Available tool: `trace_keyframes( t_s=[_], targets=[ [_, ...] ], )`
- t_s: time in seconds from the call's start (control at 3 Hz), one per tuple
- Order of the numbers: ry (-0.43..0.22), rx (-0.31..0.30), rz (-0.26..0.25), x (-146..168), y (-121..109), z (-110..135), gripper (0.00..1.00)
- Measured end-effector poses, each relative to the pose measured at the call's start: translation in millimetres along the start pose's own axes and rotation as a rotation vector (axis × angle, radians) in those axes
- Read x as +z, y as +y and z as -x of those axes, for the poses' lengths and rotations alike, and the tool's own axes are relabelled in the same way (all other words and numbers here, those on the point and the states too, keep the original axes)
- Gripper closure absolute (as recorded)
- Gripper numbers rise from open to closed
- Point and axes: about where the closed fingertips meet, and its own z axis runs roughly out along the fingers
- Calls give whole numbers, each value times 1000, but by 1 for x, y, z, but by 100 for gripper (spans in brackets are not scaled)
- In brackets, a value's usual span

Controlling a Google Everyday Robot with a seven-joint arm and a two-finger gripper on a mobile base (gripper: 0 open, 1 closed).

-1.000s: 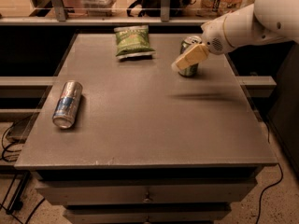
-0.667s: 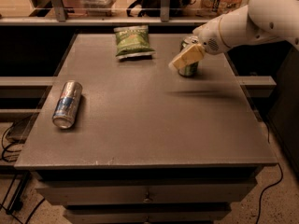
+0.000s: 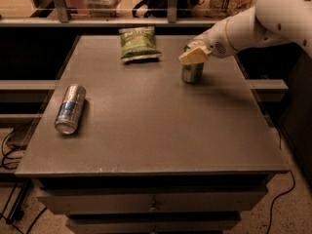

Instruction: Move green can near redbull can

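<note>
Surface: dark grey table (image 3: 156, 135) with drawer fronts below its front edge; a shelf with clutter runs behind it.
Gripper position: the gripper (image 3: 194, 56) is over the right rear part of the table, at the top of the green can (image 3: 192, 74), reaching in from the right on the white arm (image 3: 253, 23).
Gripper state: cannot tell whether it is closed on the green can or only set around its top; its pale end covers the can's rim.
Green can: upright at the right rear of the table, base apparently on or just above the surface, under the gripper.
Redbull can: the redbull can (image 3: 69, 109) lies on its side near the left edge of the table, well apart from the green can.
Other item: a green chip bag (image 3: 139, 43) lies flat at the rear centre, to the left of the green can and not touching it.
Change: compared with one second ago, the gripper and the green can sit slightly further left; the redbull can and the chip bag have not moved.
Meaning: judged from this small shift, transport toward the redbull can has not yet begun. A little over half the width of the table remains to be crossed.
Next move requires: a secure grip on the green can and lifting it.
Risk: the redbull can may roll if it is nudged on arrival.
</note>
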Motion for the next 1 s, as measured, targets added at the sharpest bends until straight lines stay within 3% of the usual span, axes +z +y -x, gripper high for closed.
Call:
trace_keyframes(
  t_s=[0.33, 0.67, 1.0],
  targets=[
    [11, -43, 18, -8, 7, 17, 88],
    [-14, -152, 30, -35, 20, 56, 100],
    [-74, -300, 38, -78, 43, 100, 100]
  ],
)
